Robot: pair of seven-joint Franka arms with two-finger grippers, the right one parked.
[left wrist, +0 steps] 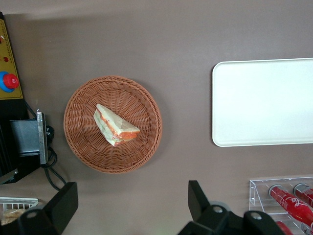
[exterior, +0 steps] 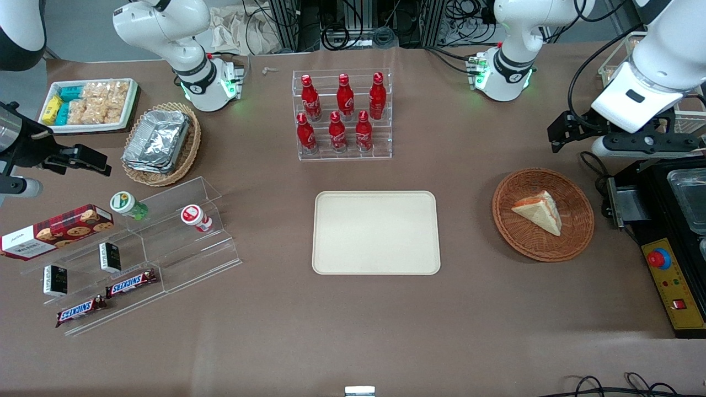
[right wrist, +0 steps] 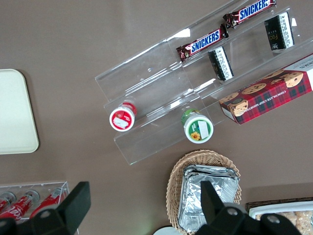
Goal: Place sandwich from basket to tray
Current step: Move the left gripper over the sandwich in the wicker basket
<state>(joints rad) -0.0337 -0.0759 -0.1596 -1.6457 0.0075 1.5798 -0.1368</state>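
— Toward the parked arm's end of the table, well away from the left arm's gripper (left wrist: 131,198), what lies there?
— A white snack tray (exterior: 91,128) of packets, and just beside it a tan wicker basket (exterior: 185,162) with foil containers (exterior: 157,138). Nearer the front camera stands a clear stepped shelf (exterior: 182,259) with two Snickers bars (exterior: 131,282), a cookie box (exterior: 55,230) and two small pots.
— And closer to the gripper?
— A clear rack of red bottles (exterior: 342,113) at mid-table. Nearer the front camera than the rack lies the cream tray (exterior: 376,232), flat on the brown cloth.
— Where is the sandwich (exterior: 539,212)?
— In the reddish-brown basket (exterior: 579,231), lying on its side near the middle, with the red-orange and green filling showing along one edge. The basket sits well apart from the cream tray, toward the working arm's end.
— And the gripper itself?
— It hangs above the table, farther from the front camera than the basket and clear of its rim. Its fingers (left wrist: 63,205) are spread wide apart, touching neither the sandwich nor the wicker.
— Anything past it?
— A black control box with a red button (exterior: 659,258), at the table's edge beside the basket.
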